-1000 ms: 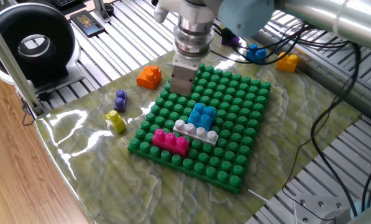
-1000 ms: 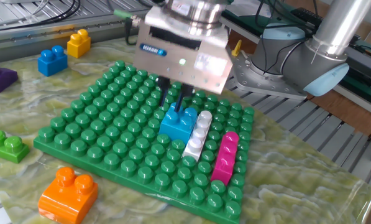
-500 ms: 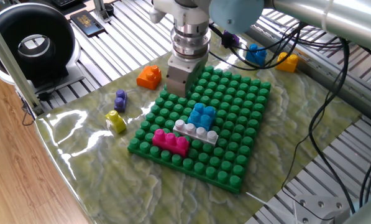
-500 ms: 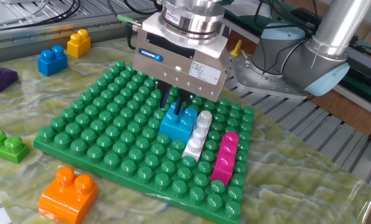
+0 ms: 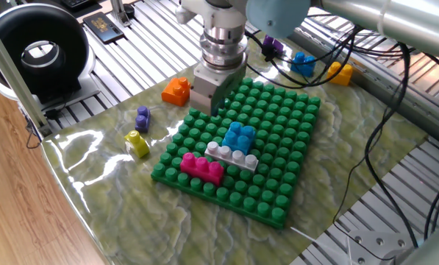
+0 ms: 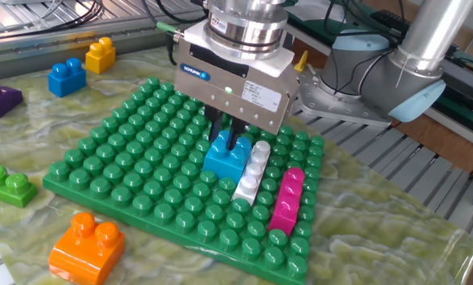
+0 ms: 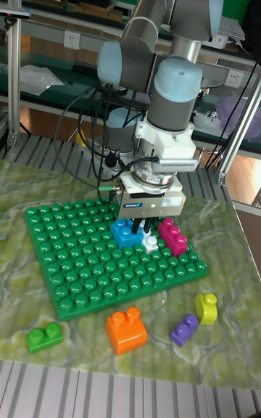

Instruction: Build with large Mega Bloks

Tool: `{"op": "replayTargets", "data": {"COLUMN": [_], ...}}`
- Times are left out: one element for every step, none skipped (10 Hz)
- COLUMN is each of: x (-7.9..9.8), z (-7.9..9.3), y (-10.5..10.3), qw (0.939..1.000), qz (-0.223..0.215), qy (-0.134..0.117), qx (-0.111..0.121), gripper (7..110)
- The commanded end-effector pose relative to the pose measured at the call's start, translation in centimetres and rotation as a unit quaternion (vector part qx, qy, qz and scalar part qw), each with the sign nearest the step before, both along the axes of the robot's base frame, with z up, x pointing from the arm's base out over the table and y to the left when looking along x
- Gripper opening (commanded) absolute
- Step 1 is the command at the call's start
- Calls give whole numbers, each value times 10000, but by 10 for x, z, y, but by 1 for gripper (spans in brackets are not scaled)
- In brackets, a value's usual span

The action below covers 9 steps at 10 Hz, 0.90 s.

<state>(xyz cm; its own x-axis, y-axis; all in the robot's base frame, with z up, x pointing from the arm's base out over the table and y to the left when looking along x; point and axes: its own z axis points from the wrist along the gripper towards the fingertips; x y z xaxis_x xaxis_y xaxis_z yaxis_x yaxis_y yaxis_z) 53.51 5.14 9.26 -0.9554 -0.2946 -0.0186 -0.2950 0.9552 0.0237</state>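
Three chunky plastic bricks are already seated on the big square green studded baseplate (image 6: 133,178): a light blue block (image 6: 227,156), a white-grey strip brick (image 6: 251,172) just beside it, and a magenta brick (image 6: 286,199) on the far side of the white one. They sit side by side near one edge of the plate, the blue and white touching, the magenta one a stud row away.

My gripper (image 6: 229,131) hangs in the air near the light blue block, dark fingers (image 6: 238,131) clear of its studs. The jaws are not pinching the block.

Left to place, loose on the marbled mat: an orange two-stud brick (image 6: 85,244), a small yellow brick (image 7: 206,308), a small purple brick (image 7: 185,329), and a bright green two-stud brick (image 6: 6,184). Further back I see a blue brick (image 6: 66,77), another yellow brick (image 6: 100,55) and a dark purple brick (image 6: 0,96). I judge the build at an early stage, single layer only, nothing stacked as far as I can see.

Orientation: white-grey and magenta bricks lie flat, studs up, long axes parallel to each other and in line with the baseplate's stud rows, running away from the near edge in the other fixed view. The light blue block looks closer to square, studs up, aligned to the same grid.
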Motion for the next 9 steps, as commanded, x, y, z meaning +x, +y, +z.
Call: {"op": "replayTargets", "data": {"x": [63, 82, 94, 96, 92, 89, 77, 68, 72], "z": [-8, -12, -17, -16, -12, -12, -13, -15, -14], "y": [-19, -10, -5, -2, 7, 14, 9, 12, 13], "qw": [9998, 9996, 9992, 9990, 9987, 9984, 9985, 9980, 9978], "qz": [60, -29, -94, -144, -268, -364, -392, -522, -488], "qy": [-171, -237, -350, -412, -431, -410, -348, -279, -371], "qx": [36, 169, 142, 15, 60, 165, 149, 213, 239], "gripper": [22, 22, 44, 44, 44, 44, 44, 44, 22]}}
